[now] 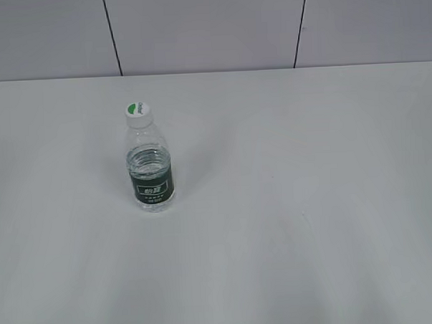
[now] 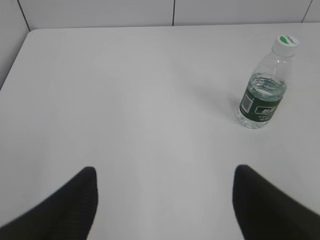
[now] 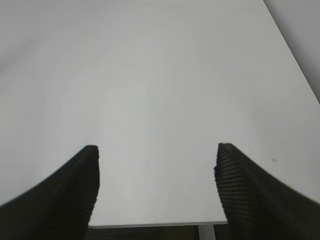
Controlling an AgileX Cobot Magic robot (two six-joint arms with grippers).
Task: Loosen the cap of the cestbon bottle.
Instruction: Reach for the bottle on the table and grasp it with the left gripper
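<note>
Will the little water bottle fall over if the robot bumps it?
Probably, if bumped near the cap: the bottle stands tall on a narrow base. It looks only about half full, so likely light. Its thin ribbed clear plastic would probably dent when squeezed.

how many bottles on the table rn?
1. The cestbon bottle stands upright on the white table, left of centre in the exterior view, cap on. The right wrist view shows only bare table.

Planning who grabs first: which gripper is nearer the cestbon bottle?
Left. The left gripper sees the cestbon bottle ahead to its right, apart from it. The right gripper faces only bare table; no bottle shows.
</note>
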